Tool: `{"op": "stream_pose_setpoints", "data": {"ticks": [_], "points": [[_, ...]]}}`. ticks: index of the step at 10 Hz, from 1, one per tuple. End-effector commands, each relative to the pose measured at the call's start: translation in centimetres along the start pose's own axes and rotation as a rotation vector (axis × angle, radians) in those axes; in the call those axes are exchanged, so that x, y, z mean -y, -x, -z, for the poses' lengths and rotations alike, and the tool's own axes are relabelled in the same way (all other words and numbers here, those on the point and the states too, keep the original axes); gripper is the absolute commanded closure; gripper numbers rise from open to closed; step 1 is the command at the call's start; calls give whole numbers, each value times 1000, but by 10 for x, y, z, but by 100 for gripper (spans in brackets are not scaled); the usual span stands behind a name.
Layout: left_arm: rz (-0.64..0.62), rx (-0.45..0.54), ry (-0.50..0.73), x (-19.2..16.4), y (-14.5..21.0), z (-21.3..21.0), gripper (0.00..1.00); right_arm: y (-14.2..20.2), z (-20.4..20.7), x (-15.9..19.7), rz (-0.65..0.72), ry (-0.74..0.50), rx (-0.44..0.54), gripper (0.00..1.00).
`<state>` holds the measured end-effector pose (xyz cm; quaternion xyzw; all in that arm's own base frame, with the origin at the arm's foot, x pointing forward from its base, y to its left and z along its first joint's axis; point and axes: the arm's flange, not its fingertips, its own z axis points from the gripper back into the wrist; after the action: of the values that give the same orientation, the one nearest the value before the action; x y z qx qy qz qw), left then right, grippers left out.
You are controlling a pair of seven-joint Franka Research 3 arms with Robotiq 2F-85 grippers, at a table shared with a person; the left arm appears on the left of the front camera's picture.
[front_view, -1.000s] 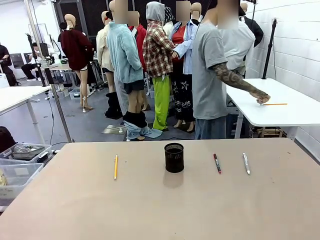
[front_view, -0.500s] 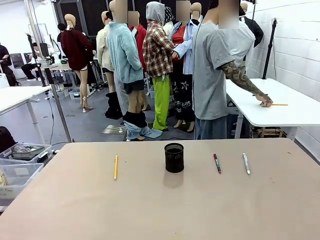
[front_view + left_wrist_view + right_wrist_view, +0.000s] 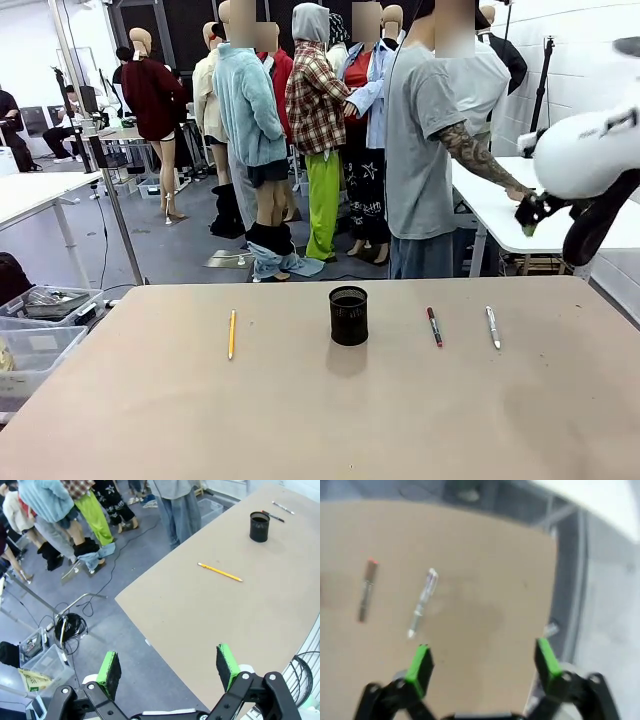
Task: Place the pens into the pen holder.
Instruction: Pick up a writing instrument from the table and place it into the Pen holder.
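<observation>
The black mesh pen holder (image 3: 348, 315) stands upright at the table's middle and appears empty. A yellow pencil (image 3: 231, 333) lies to its left. On its right lie a dark pen with red ends (image 3: 434, 326) and a silver pen (image 3: 492, 326). My right gripper (image 3: 525, 220) hangs high at the upper right, well above the table. Its wrist view shows it open (image 3: 482, 664) over the silver pen (image 3: 422, 602) and the dark pen (image 3: 367, 590). My left gripper (image 3: 168, 667) is open and empty, high off the table's left corner, far from the pencil (image 3: 220, 572) and holder (image 3: 259, 526).
A person (image 3: 430, 150) stands beyond the far edge, turned aside, with a hand on a white side table (image 3: 500, 215). Clear plastic bins (image 3: 35, 345) sit on the floor at the left. The table's right edge (image 3: 555, 605) lies well to the right of the silver pen.
My right arm has swung into the front view at the upper right, where no arm showed before. The person's hand slid along the side table. Pens and holder have not moved.
</observation>
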<state>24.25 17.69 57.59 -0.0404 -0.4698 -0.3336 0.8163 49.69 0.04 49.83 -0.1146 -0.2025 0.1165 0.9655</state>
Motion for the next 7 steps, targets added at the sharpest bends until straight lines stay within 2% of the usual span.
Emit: {"op": "stream_pose_setpoints", "data": {"ticks": [1,4,5,6,7], "points": [[-5,3,-12,-2,0,1,0,1,-20,7,25,-74,118,0],[-5,3,-12,-2,0,1,0,1,-20,7,25,-74,118,0],[-5,3,-12,-2,0,1,0,-5,-17,5,33,-26,68,0],[-5,3,-12,-2,0,1,0,-13,-5,14,88,-125,90,0],[-5,3,-12,-2,0,1,0,-27,22,8,73,-192,21,0]]}}
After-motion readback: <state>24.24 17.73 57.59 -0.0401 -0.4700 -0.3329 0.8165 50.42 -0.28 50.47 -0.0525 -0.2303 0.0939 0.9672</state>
